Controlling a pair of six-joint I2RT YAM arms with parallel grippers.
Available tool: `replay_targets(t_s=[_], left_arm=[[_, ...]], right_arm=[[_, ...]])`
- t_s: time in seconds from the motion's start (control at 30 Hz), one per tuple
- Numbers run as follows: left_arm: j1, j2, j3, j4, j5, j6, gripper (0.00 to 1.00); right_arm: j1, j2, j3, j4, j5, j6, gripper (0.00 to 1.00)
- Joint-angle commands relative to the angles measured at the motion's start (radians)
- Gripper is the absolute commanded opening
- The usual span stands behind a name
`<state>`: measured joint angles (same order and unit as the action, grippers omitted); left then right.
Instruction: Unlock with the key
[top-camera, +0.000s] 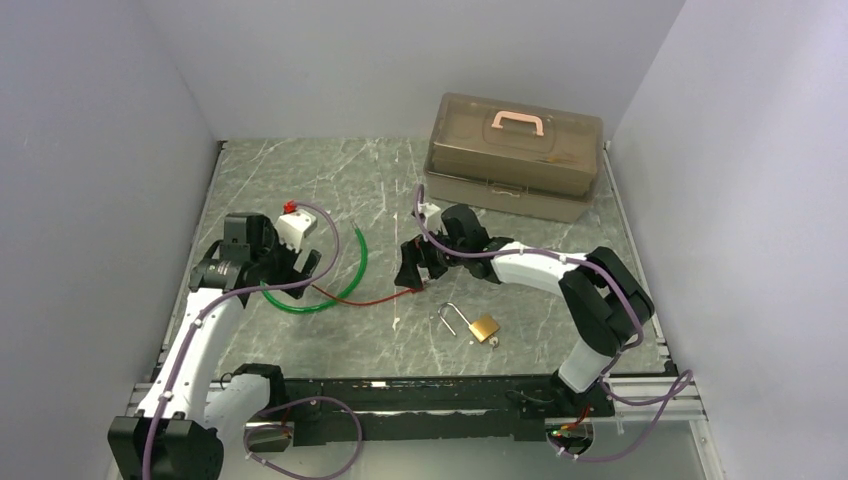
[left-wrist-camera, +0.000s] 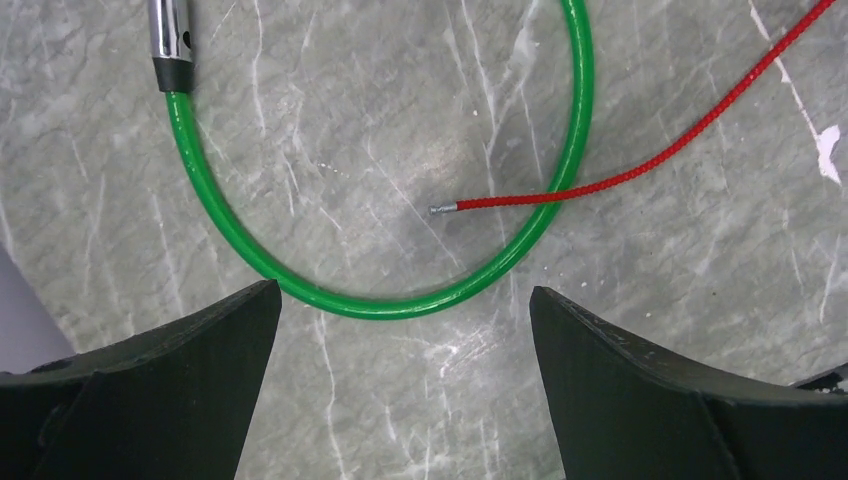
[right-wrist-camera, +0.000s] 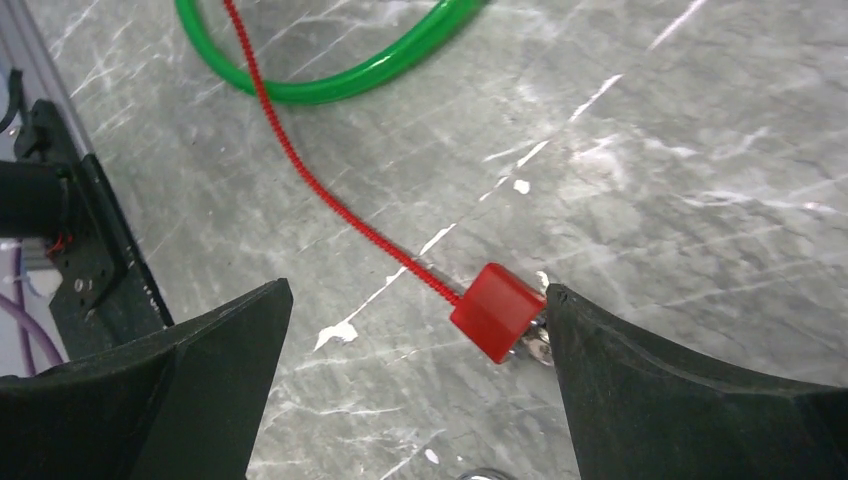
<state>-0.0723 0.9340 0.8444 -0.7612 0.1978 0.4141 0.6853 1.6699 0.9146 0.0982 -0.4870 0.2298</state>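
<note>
Where the grey marble-patterned desk (top-camera: 300, 170) runs toward its near edge, a little right of the middle, a small brass padlock (top-camera: 484, 327) lies flat with its steel shackle (top-camera: 448, 318) swung out to the left of the body. A tiny silver key (top-camera: 494, 341) shows at the lock's near end. The right claw (top-camera: 412, 272) hangs over the middle of the desk, apart from the padlock and on its far left side. In the right wrist view this claw (right-wrist-camera: 417, 290) is released, its two black fingers spread wide and grasping nothing. Between them a small red plastic block (right-wrist-camera: 497, 311) lies on the desk just beside the right-hand finger, with a bit of bright metal (right-wrist-camera: 535, 345) at its lower edge. A thin red braided cord (right-wrist-camera: 330, 205) leaves the block and runs left across the desk (top-camera: 360, 300), crossing a glossy green plastic-coated cable (top-camera: 345, 285) that lies in a loop toward the left edge. The left claw (top-camera: 295, 265) hovers over that loop, and in its own view (left-wrist-camera: 405, 290) it too is released, fingers wide and holding nothing. Below it the green cable (left-wrist-camera: 575, 150) curves round, one end capped by a chrome ferrule (left-wrist-camera: 170, 40), and the red cord (left-wrist-camera: 640, 170) crosses over it and ends in a small metal tip (left-wrist-camera: 443, 209) inside the loop. A translucent brown plastic toolbox with a pink handle (top-camera: 515, 155) sits closed at the far right corner.
</note>
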Motion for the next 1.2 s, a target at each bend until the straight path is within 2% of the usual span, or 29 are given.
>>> replay_targets(t_s=[0.0,0.2,0.33,0.4,0.47,0.57,0.63,0.77,0.83,0.93,1.03,1.17], left_arm=[[0.036,-0.013,-0.013,0.134,0.095,-0.037,0.99],[0.097,-0.006,-0.003,0.206,0.119,-0.057,0.99],[0.178,-0.004,-0.038,0.321,0.165,-0.085,0.99],[0.229,-0.022,-0.109,0.446,0.191,-0.104,0.99],[0.262,-0.029,-0.196,0.588,0.200,-0.124,0.99],[0.288,0.000,-0.300,0.743,0.262,-0.133,1.00],[0.292,0.038,-0.332,0.840,0.288,-0.143,0.99],[0.303,0.122,-0.373,0.974,0.337,-0.168,0.99],[0.308,0.156,-0.401,1.043,0.364,-0.183,1.00],[0.311,0.186,-0.474,1.189,0.389,-0.219,1.00],[0.310,0.204,-0.543,1.349,0.379,-0.262,1.00],[0.313,0.220,-0.561,1.455,0.360,-0.295,0.99]], right_arm=[[-0.029,-0.053,0.007,0.018,0.101,0.027,1.00],[-0.101,-0.196,0.014,-0.060,0.260,0.016,1.00],[-0.182,-0.339,-0.065,-0.070,0.528,0.051,1.00],[-0.244,-0.424,-0.127,-0.057,0.756,0.111,1.00],[-0.287,-0.526,-0.243,0.024,0.977,0.131,1.00],[-0.332,-0.659,-0.461,0.315,1.119,-0.048,1.00],[-0.347,-0.684,-0.568,0.475,1.245,-0.099,1.00],[-0.423,-0.658,-0.629,0.545,1.265,-0.103,1.00],[-0.469,-0.654,-0.653,0.567,1.217,-0.048,1.00],[-0.525,-0.633,-0.708,0.691,1.149,-0.058,1.00],[-0.565,-0.554,-0.723,0.772,1.104,-0.096,1.00],[-0.594,-0.443,-0.739,0.900,1.037,-0.110,1.00]])
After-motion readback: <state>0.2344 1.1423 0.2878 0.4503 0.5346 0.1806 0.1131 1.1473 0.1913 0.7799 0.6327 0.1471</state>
